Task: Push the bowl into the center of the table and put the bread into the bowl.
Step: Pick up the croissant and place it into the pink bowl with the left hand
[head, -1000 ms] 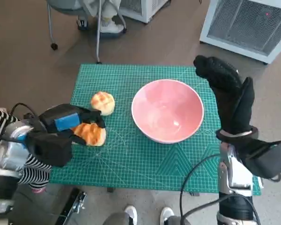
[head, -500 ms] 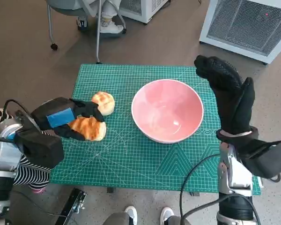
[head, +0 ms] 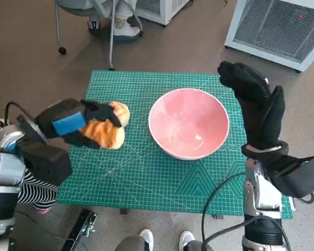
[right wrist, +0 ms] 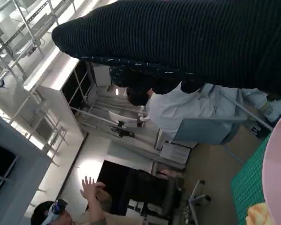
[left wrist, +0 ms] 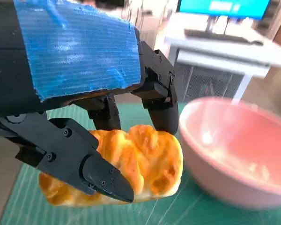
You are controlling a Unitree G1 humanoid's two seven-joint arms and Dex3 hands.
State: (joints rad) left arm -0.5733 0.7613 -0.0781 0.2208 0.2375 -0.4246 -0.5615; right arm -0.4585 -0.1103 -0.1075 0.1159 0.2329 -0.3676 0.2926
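mid-carry over the green cutting mat (head: 146,178), with the bowl step looking done and the bread step in hand: pink bowl (head: 189,123) sitting near the middle of the table, nothing in it, and one golden bread roll (head: 105,134) clamped in the left hand (head: 76,124), black fingers (left wrist: 161,101) over the top and a thumb (left wrist: 79,157) across the near side, as the left wrist view makes plain. seemingly lifted just clear of the mat, though contact underneath hard to rule out from above. held just beside the bowl's rim on the robot's left, not yet over it. second roll (head: 121,111) mostly hidden behind the left hand, resting on the mat, untouched. right hand (head: 256,110) in its knitted glove raised upright beside the bowl's far right edge, fingers extended and holding nothing, well above the rim and not touching. next, by the look of it: carry the roll rightward and a little higher to clear the rim, centre over the bowl, then loosen the grip and let go; likely worth bringing the gloved hand near to steady the bowl against a nudge. a seated person's shoes (head: 121,27) beyond the table, a white appliance (head: 282,29) at the far right.
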